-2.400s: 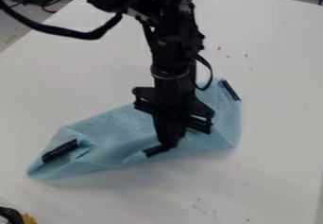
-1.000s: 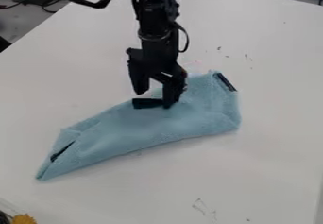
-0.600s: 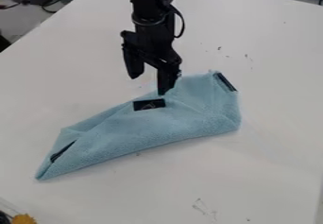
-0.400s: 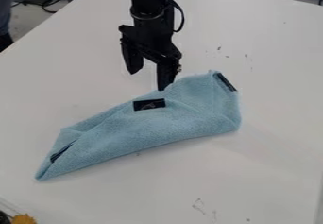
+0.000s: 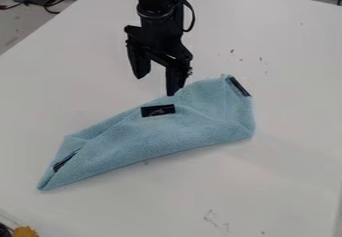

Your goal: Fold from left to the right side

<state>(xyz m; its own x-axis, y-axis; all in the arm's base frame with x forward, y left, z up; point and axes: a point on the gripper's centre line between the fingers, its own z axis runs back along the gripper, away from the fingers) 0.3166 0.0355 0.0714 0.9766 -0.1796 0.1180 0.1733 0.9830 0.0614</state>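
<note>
"Where does the item lie?"

"The blue cloth (image 5: 160,133) lies slantwise on the worktop (image 5: 280,166), its narrow tip towards eight o'clock and its broad end towards two. Folds and creases cross it. One dark patch (image 5: 157,110) sits near the far edge, at mid-length."

"Expected handling?"

"Light, limp and slightly grippy, I judge; nothing fragile. It should crumple if pushed, and a shallow pinch might catch only the upper layer."

"Recommended hold?"

"None for now; the cloth is already folded."

"Condition of the tool?"

"The tool (image 5: 157,84) hangs at twelve o'clock from the cloth's middle, fingers well parted, nothing between them. The finger on the three o'clock side reaches down to the cloth's far edge; whether it touches or stops just behind, I cannot determine from this angle."

"Finding?"

"No grip on the cloth. Fold already made, in my judgement."
</note>
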